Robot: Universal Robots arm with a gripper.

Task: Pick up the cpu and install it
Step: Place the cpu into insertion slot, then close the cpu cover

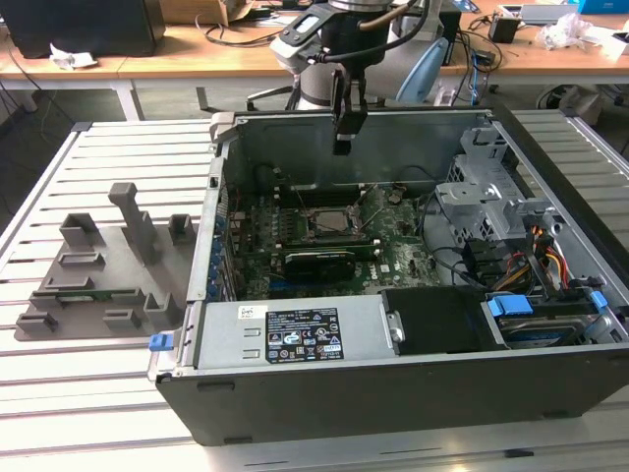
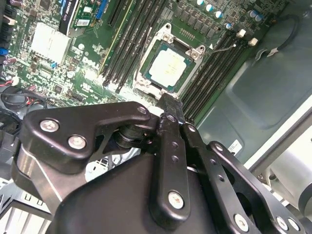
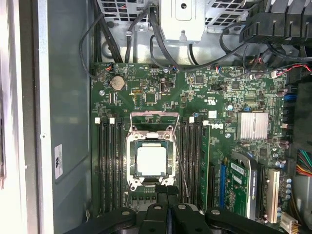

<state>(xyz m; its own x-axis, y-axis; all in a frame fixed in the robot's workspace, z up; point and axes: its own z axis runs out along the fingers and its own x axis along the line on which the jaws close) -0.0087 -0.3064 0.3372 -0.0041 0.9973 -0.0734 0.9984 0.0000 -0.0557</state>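
My claw (image 1: 341, 147) hangs clenched, nothing between its fingers (image 2: 170, 109), over the open computer case (image 1: 393, 403). Below its tips, well apart from them, the cpu (image 3: 150, 161) lies flat in its socket on the green board (image 3: 122, 102). Farther off, outside the case, sits a grey holder tray (image 1: 98, 285).

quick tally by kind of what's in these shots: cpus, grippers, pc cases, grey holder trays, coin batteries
cpu: 1
gripper: 1
computer case: 1
grey holder tray: 1
coin cell battery: 1
total: 5
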